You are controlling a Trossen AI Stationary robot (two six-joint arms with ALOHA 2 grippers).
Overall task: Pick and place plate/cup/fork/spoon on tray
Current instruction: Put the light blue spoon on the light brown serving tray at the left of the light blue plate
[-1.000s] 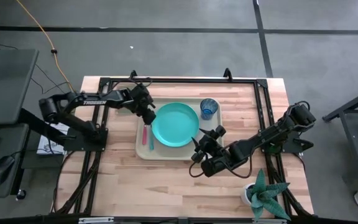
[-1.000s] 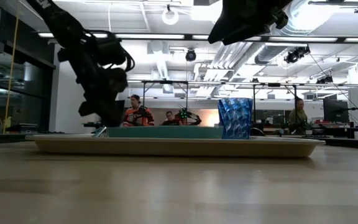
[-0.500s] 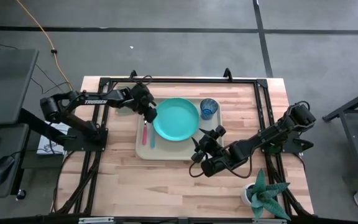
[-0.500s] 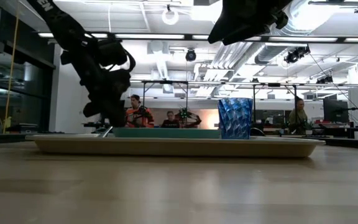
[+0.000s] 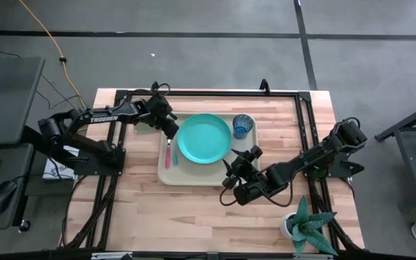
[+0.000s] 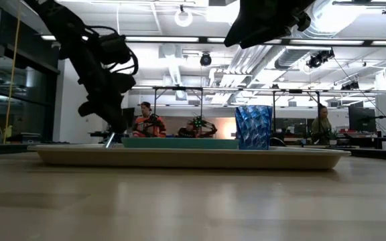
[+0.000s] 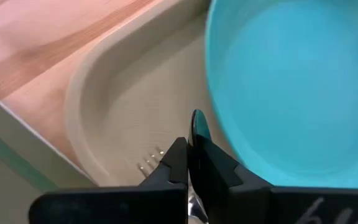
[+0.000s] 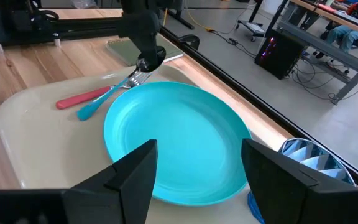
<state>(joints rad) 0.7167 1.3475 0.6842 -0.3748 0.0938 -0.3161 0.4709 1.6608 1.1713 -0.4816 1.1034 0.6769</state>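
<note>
The table carries the tray, which holds the plate in its middle, the cup upright at the far right corner, and the fork lying just left of the plate. The left gripper sits above the cutlery's far ends, fingers pressed together with the spoon's bowl end between them. The right gripper waits part open and empty over the tray's near right edge
</note>
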